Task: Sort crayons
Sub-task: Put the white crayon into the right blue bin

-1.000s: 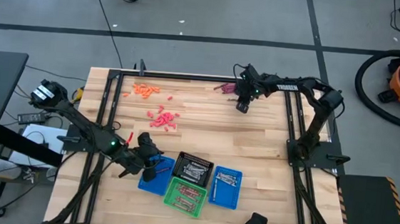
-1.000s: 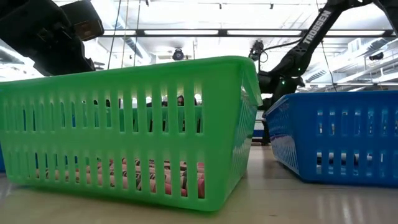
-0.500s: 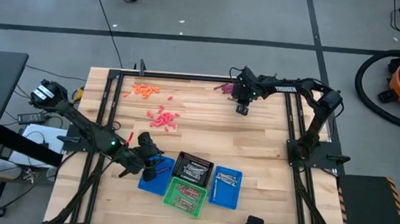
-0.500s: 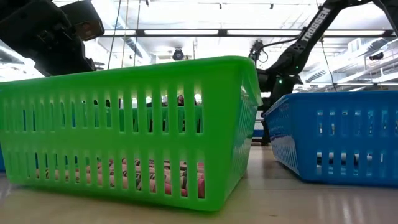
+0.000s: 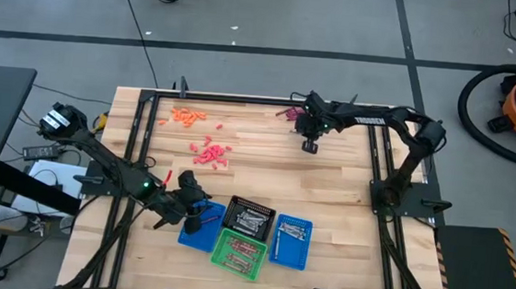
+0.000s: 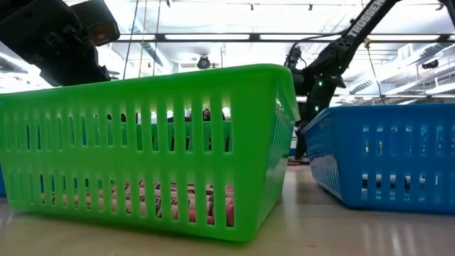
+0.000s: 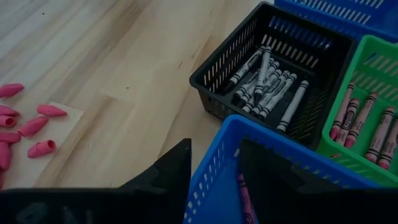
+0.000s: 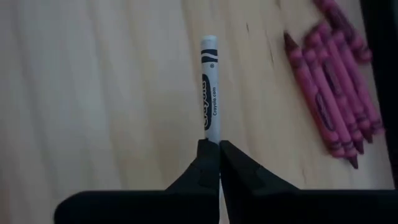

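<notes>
Our right end effector [image 8: 219, 149], clamped on a grey crayon [image 8: 211, 90] whose long axis runs straight ahead, sits far from the black basket [image 5: 249, 216], with the spread left end effector [image 5: 194, 204] nearer.

1. Light wood table [image 5: 328, 187], dark frame round it.
2. Upper left: orange bits [image 5: 187, 115], pink erasers [image 5: 210, 152] below.
3. Top middle: maroon crayons [image 5: 287, 114].
4. Bottom middle: left blue basket [image 5: 197, 236], black basket [image 5: 249, 219], green basket [image 5: 238, 253], right blue basket [image 5: 291, 240].
</notes>
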You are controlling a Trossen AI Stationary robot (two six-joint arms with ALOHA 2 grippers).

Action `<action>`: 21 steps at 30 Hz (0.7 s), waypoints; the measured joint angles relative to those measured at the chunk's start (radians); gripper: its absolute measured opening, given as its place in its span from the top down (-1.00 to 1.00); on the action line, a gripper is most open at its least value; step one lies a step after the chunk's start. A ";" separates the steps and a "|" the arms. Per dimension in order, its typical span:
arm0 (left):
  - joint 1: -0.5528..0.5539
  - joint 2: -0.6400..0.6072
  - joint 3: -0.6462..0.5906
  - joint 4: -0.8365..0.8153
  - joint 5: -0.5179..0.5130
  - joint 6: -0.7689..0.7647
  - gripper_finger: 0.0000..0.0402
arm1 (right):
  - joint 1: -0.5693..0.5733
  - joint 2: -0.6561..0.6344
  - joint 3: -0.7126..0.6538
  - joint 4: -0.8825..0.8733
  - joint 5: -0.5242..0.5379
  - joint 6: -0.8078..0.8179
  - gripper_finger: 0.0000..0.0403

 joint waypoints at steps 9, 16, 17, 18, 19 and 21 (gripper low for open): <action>0.006 0.000 0.025 -0.002 0.000 0.074 0.26 | 0.143 -0.075 0.001 -0.007 -0.037 0.072 0.94; 0.031 0.000 0.027 -0.006 0.000 0.084 0.26 | 0.305 -0.082 0.001 0.042 -0.039 0.117 0.94; 0.034 0.000 0.027 -0.006 0.000 0.087 0.26 | 0.326 -0.082 0.001 0.055 -0.038 0.121 0.94; 0.035 0.000 0.027 -0.006 0.000 0.087 0.26 | 0.346 -0.082 0.003 0.065 -0.032 0.126 0.94; 0.037 0.000 0.027 -0.006 0.000 0.088 0.26 | 0.365 -0.082 0.009 0.068 -0.028 0.131 0.94; 0.040 0.000 0.027 -0.006 0.000 0.088 0.26 | 0.398 -0.082 0.032 0.072 -0.022 0.141 0.94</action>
